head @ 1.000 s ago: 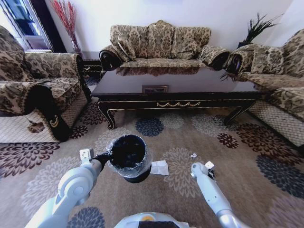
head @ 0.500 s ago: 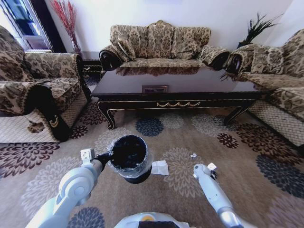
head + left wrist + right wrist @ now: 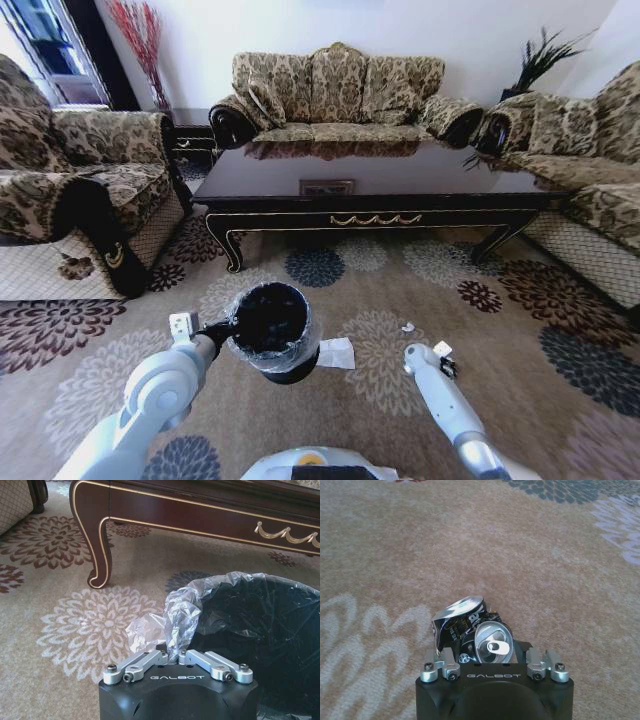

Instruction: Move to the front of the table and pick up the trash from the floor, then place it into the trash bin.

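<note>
My left gripper (image 3: pixel 216 330) is shut on the rim of the black trash bin (image 3: pixel 272 332), pinching its clear liner (image 3: pixel 172 622); the left wrist view shows the gripper (image 3: pixel 175 656) at the rim and the bin's dark inside (image 3: pixel 260 630). To the right of the bin, my right gripper (image 3: pixel 445 366) is closing on a piece of trash, a crushed dark drinks can (image 3: pixel 467 627), on the carpet floor (image 3: pixel 530 555). A flat white napkin (image 3: pixel 336 352) lies on the floor beside the bin. A tiny white scrap (image 3: pixel 407 327) lies farther right. The long dark table (image 3: pixel 370 205) stands ahead.
Patterned sofas ring the table: one on the left (image 3: pixel 80 190), one behind it (image 3: pixel 340 95), one on the right (image 3: pixel 590 170). A curved table leg (image 3: pixel 100 555) stands near the bin. Open carpet lies between me and the table.
The right arm shifted slightly right and came back. The bin and the left arm have stayed put.
</note>
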Robot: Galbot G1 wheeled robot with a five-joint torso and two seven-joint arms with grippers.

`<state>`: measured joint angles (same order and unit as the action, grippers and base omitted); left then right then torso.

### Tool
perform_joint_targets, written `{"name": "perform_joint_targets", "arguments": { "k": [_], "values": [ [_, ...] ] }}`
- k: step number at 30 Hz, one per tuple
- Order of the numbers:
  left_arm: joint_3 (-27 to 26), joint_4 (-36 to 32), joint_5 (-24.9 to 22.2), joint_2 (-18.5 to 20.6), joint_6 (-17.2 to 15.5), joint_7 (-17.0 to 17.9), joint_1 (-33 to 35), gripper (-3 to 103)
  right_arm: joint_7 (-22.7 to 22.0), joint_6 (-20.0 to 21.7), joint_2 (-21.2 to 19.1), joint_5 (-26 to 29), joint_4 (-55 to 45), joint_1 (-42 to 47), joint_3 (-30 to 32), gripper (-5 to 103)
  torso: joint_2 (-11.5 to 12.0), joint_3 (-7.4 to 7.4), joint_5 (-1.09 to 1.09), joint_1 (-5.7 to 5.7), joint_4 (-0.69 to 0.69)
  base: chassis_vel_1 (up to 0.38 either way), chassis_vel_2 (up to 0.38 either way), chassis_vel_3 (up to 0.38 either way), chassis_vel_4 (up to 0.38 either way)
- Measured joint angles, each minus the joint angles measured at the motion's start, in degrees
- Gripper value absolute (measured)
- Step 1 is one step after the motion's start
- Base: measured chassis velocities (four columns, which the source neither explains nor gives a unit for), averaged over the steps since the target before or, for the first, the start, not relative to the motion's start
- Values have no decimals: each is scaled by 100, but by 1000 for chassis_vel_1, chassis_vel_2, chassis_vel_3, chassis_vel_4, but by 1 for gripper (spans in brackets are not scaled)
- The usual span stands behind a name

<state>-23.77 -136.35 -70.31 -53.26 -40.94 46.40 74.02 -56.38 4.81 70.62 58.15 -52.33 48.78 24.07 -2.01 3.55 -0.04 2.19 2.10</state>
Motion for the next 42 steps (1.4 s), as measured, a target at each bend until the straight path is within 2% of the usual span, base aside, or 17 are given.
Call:
{"name": "perform_joint_targets", "arguments": {
  "k": [2,10,16,18,20,22,23,26,31,34,35,38,39,42],
  "values": [
    [11,9,1,-2,0,0,-7,4,24,-18,-15,-2,-18,47,4,54,-1,0,0,0,-1,0,0,0,0],
    [5,5,4,-2,0,0,-6,4,17,2,-38,3,-311,212,15,54,0,1,7,0,3,0,0,0,0],
    [-6,-18,16,-16,0,0,48,4,-19,148,-196,-70,-1475,601,-76,54,0,2,6,0,1,0,0,0,0],
    [1,-28,34,-38,0,1,77,4,-65,222,-342,-94,-2205,838,-140,44,0,2,6,1,0,0,0,0,0],
    [4,-35,38,-47,0,1,85,4,-80,243,-424,-109,-2504,941,-158,44,0,1,6,0,0,0,0,0,0],
    [5,-52,43,-65,-3,0,104,4,-114,292,-686,-137,-3260,1254,-189,33,0,1,5,0,2,0,0,0,0],
    [5,-52,43,-65,-3,0,104,4,-114,292,-686,-137,-3260,1254,-189,33,0,1,5,0,2,0,0,0,0],
    [4,-55,56,-90,-4,0,114,4,-198,359,-944,-137,-3991,1571,-198,17,0,0,1,0,2,0,0,0,0],
    [15,-54,73,-135,-5,1,108,4,-183,363,-966,-229,-4003,1676,-200,7,0,1,5,0,0,0,0,0,0],
    [-4,-47,71,-94,-5,-2,95,4,125,254,-909,-437,-3798,1715,-222,-2,0,1,5,1,2,0,0,0,0],
    [-4,-47,71,-94,-5,-2,95,4,125,254,-909,-437,-3798,1715,-222,-2,0,1,5,1,2,0,0,0,0],
    [-146,-21,-8,19,-6,-2,61,4,472,241,-928,-360,-3874,1747,-316,12,1,1,4,0,1,0,0,0,0],
    [-146,-21,-8,19,-6,-2,61,4,472,241,-928,-360,-3874,1747,-316,12,1,1,4,0,1,0,0,0,0],
    [-544,63,-266,201,6,23,-37,4,984,208,-932,-389,-3981,1693,-523,29,0,1,4,0,0,0,0,0,0]
  ]
}}
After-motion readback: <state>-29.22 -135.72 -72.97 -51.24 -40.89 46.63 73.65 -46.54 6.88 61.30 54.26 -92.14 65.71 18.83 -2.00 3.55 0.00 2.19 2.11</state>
